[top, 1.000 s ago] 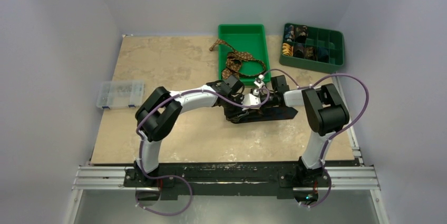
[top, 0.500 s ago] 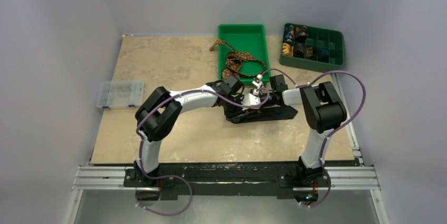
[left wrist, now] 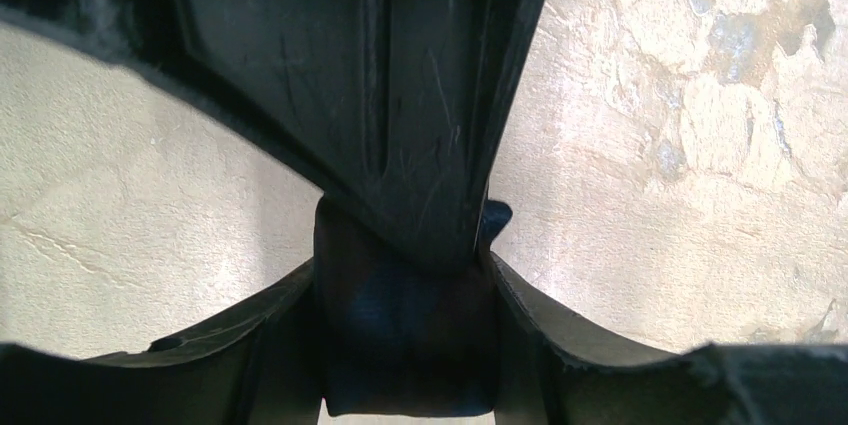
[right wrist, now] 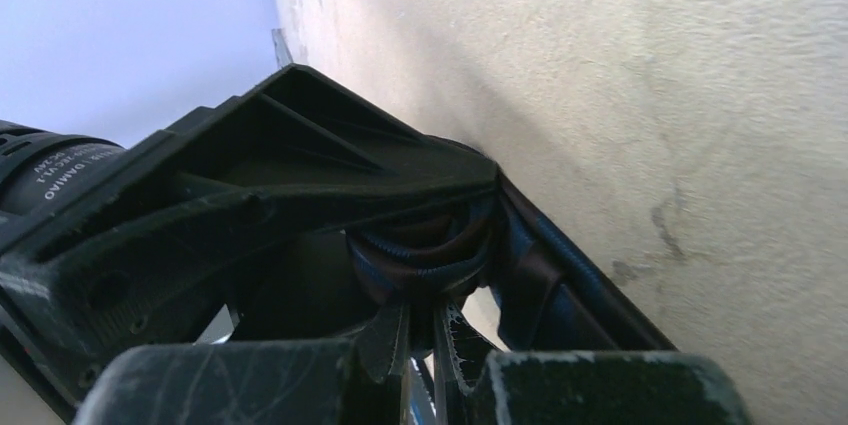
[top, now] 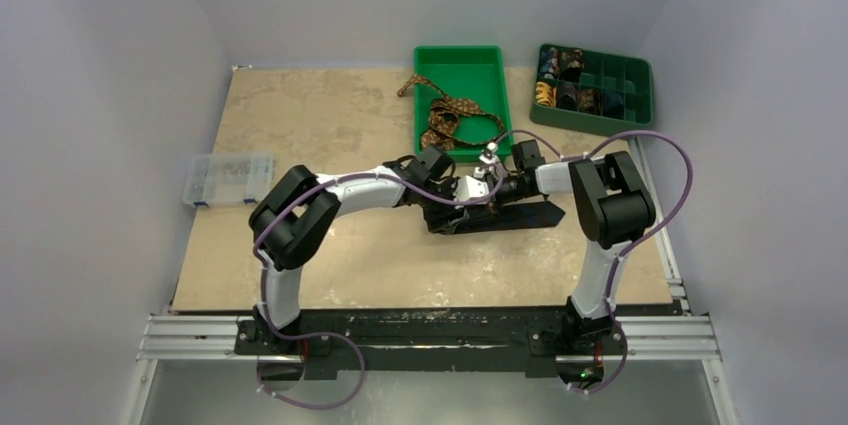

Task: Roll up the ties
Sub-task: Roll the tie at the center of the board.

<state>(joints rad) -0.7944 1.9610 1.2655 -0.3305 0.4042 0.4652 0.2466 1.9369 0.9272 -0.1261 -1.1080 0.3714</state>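
**Dark tie part-rolled between both grippers at mid-table**

The only writing I can read is "DAMIAO", printed on a black motor housing (right wrist: 60, 170) at the left edge of the right wrist view; the smaller print beside it is too blurred to make out.

The dark navy tie (top: 525, 213) lies flat on the tan tabletop (top: 330, 125). Its long axis runs left to right and its broad pointed end faces right. Its left end is wound into a small coil (right wrist: 430, 245), with brown lining showing between the navy turns.

The right gripper (right wrist: 425, 310) is pinched nearly together, with its toothed tips in the coil's edge. The left gripper (left wrist: 403, 265) stands with a finger against each side of the roll; I cannot tell whether it squeezes or merely flanks it.

Further back, a brown patterned tie (top: 450, 120) spills over the left rim of a green tray (top: 460, 57). To its right, a green divided organizer (top: 625, 105) holds rolled ties (top: 560, 80). A clear plastic box (top: 228, 178) sits at the far left.
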